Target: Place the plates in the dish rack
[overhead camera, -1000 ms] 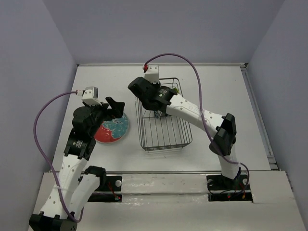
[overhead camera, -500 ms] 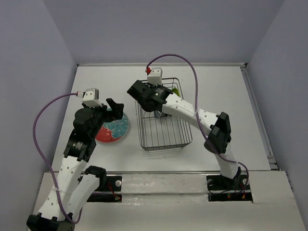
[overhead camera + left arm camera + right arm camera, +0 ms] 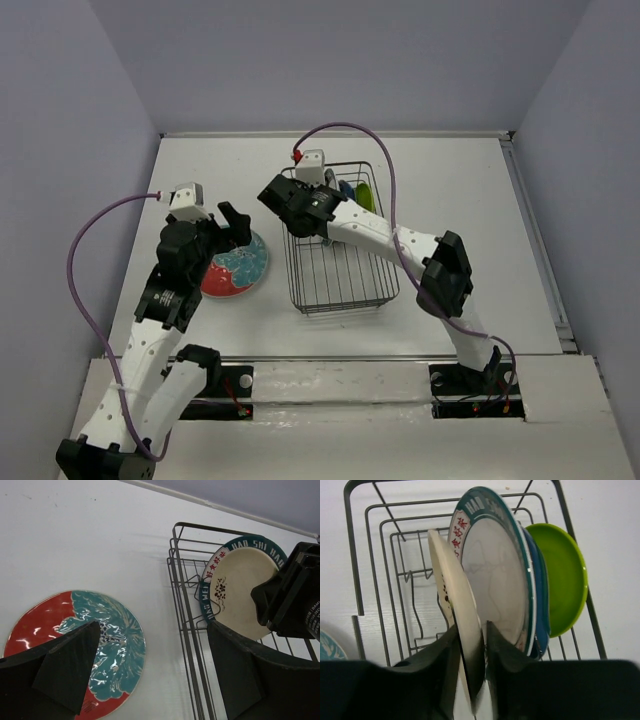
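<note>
**Four plates at the rack, one still on the worktop**

The dish rack [image 3: 345, 280] lies under the right fingers, and its far end now holds most of the load. In the last second the right arm has come down a little. That uncovers the dark blue plate [image 3: 540, 605] and the lime green plate [image 3: 562, 580] in the overhead view. The left arm has hardly moved.

The red plate [image 3: 235, 268] lies flat on the worktop just below the left gripper [image 3: 152, 650]. Its fingers stand wide apart, one over the plate's near side and one over by the rack wall, and they touch nothing.

Beyond the right fingers the white patterned-rim plate [image 3: 495, 575] stands upright, with the blue one and then the green one behind it.

The cream plate [image 3: 457, 610] is on edge, loose between the opening fingers of the right gripper [image 3: 470, 635], close in front of the patterned one. The fingers hide its lower edge, so I cannot tell whether it sits between the prongs.

By my reading, this fourth plate is at its slot and being released. That leaves only the red one to load.
</note>
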`<state>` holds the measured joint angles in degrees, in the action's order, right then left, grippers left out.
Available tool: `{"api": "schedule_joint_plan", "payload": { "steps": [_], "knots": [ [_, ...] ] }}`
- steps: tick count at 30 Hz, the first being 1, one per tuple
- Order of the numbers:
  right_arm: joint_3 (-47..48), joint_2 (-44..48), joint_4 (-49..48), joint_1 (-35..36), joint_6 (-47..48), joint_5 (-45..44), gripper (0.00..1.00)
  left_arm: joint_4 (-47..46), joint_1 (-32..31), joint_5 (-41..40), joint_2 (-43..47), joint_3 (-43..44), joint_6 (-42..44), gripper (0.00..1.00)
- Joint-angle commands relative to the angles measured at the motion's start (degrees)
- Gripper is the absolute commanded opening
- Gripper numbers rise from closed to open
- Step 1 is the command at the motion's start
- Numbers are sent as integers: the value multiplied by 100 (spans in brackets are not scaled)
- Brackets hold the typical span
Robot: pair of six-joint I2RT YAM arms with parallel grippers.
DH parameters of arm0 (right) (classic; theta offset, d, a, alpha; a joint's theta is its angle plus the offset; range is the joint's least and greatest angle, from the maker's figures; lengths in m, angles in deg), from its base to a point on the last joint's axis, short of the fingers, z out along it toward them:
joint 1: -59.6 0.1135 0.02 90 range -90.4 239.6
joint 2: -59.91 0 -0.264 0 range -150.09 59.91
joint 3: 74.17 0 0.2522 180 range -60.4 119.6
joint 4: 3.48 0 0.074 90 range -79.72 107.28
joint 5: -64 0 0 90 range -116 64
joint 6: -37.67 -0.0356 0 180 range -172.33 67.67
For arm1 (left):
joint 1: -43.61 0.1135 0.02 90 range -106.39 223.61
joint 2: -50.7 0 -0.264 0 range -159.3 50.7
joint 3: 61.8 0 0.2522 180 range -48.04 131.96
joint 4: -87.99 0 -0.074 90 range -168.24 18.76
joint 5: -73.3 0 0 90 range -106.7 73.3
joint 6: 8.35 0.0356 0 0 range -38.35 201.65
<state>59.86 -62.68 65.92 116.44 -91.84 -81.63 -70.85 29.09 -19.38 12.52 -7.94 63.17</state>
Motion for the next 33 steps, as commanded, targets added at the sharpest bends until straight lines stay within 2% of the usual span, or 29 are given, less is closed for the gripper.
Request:
{"api": "schedule_joint_plan", "payload": {
  "steps": [1,2,4,11,15,18,22,25,26,28,33],
  "knots": [
    [-293,331,-1019,11,329,281,43,-37,37,-365,-181,25,-15,99],
    [-406,480,-1176,-41,390,342,51,-11,72,-382,-234,25,-33,99],
    [-574,665,-1387,-41,592,536,54,33,116,-426,-366,16,-85,99],
    [-1365,1561,-2389,-41,1322,1344,54,271,520,-480,-1007,51,-243,99],
    [-2215,2386,-2926,-41,1892,1967,54,350,1318,28,-1481,-54,-454,99],
    [-2490,2573,-3042,-41,2270,2337,54,332,1759,224,-1666,-143,-516,99],
    [-3164,3089,-2664,-41,2132,2399,57,315,1769,-31,-1650,-28,-438,99],
    [-3807,3556,-2646,-41,1859,2654,57,140,1778,240,-1597,-54,-446,99],
    [-4227,3853,-2646,-41,1720,2715,58,87,1778,555,-1579,-107,-446,99],
    [-4764,4197,-2646,-41,1474,2917,62,-71,1769,863,-1483,-177,-455,99],
    [-5434,4392,-2716,-41,972,3024,68,-502,1629,1506,-939,-327,-428,99]
  ]
}}
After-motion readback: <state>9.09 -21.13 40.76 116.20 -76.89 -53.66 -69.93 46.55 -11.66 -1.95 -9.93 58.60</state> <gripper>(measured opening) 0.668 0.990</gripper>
